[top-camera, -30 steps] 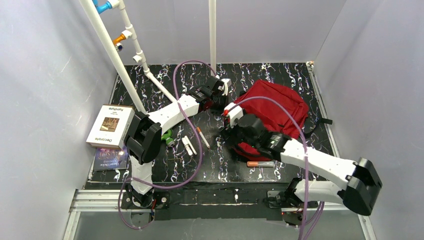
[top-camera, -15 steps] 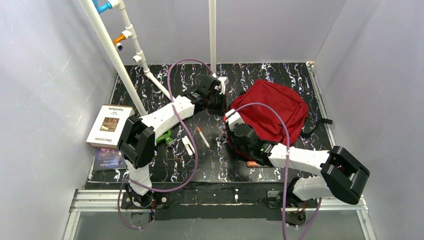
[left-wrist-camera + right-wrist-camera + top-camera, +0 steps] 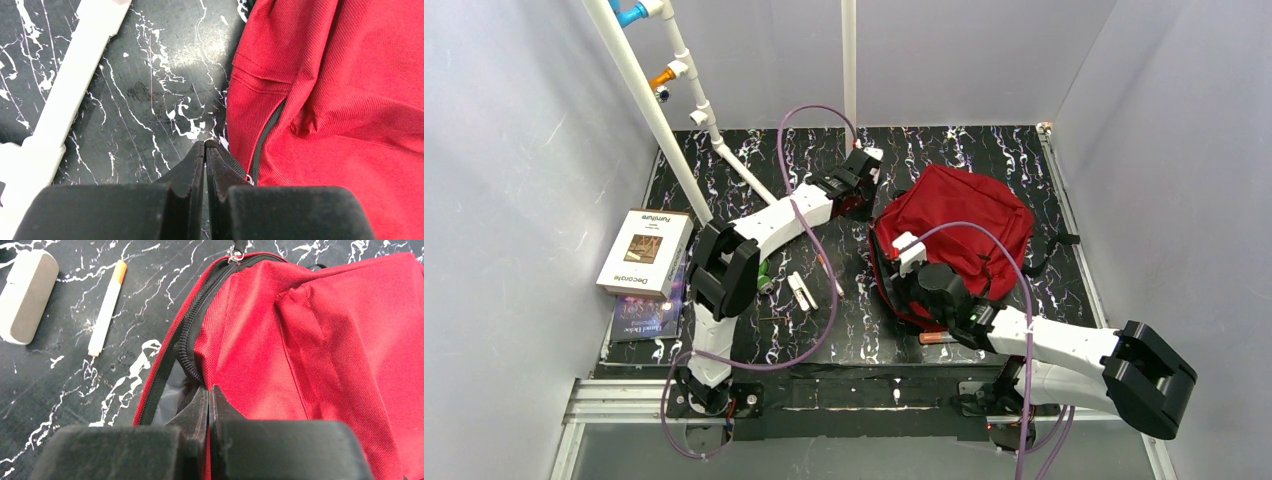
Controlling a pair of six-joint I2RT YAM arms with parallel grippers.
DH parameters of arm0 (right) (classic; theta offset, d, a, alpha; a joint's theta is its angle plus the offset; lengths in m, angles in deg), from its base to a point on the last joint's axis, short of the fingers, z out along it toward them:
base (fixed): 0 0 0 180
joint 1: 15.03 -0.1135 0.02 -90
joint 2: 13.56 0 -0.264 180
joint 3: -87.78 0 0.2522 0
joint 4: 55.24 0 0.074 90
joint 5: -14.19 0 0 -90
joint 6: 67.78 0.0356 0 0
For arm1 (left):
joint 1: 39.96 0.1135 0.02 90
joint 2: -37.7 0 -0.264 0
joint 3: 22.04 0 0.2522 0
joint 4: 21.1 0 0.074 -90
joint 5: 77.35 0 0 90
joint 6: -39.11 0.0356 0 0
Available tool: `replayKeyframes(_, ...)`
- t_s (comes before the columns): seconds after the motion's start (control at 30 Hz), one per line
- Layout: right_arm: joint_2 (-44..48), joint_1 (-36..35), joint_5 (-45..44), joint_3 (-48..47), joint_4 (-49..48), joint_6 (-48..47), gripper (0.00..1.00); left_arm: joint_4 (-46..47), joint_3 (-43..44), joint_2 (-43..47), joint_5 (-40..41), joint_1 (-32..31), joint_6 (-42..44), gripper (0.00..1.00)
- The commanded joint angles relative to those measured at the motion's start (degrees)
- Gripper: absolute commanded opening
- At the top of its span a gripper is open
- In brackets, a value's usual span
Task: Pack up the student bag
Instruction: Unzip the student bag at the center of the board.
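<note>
The student bag (image 3: 964, 215) is a dark-red backpack lying on the black marble table, right of centre. My left gripper (image 3: 862, 206) is at its far left corner. In the left wrist view that gripper (image 3: 205, 145) is shut on a black webbing pull beside the bag (image 3: 340, 100) and its dark zip. My right gripper (image 3: 892, 275) is at the bag's near left edge. In the right wrist view it (image 3: 209, 389) is shut on the red fabric of the bag (image 3: 325, 340) beside the open zip, with grey lining showing.
A white pen with an orange tip (image 3: 830, 276) (image 3: 105, 307) and a white eraser (image 3: 800, 291) (image 3: 25, 297) lie left of the bag. An orange marker (image 3: 934, 338) lies near its front. Two books (image 3: 646, 250) and a white pipe frame (image 3: 654, 110) stand at left.
My right gripper has gone from open to shut on the bag's edge and drawn toward the near side. The bag's shape has shifted. The left gripper stays shut at the far corner.
</note>
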Motion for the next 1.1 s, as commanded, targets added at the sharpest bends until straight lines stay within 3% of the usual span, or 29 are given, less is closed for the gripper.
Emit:
replayKeyframes(0.0,1.98,-0.02,2.59,3.14,-4.31,2.38,0.01,3.18,3.88,-0.82,6.44,0.7,3.75,0.0)
replayKeyframes(0.37,4.42,3.14,5.02,6.47,-8.46,3.35,0.01,16.46,8.05,-5.99,4.38,0.61,10.33,0.0)
replayKeyframes(0.6,4.14,5.01,4.16,6.0,-8.48,4.73,0.01,8.71,17.32,-11.24,2.12,0.61,10.46,0.0)
replayKeyframes(0.77,3.08,7.84,3.2,4.45,-8.82,7.14,0.01,-4.18,25.67,-13.29,0.91,0.61,9.99,0.0)
replayKeyframes(0.97,-3.62,13.24,-0.2,-5.29,-0.48,11.43,0.01,-14.32,24.33,-4.21,-2.48,0.82,4.8,0.53)
replayKeyframes(1.07,-8.17,14.99,-1.8,-10.34,3.42,9.52,0.01,-14.82,17.24,5.88,-11.3,0.83,2.46,0.68)
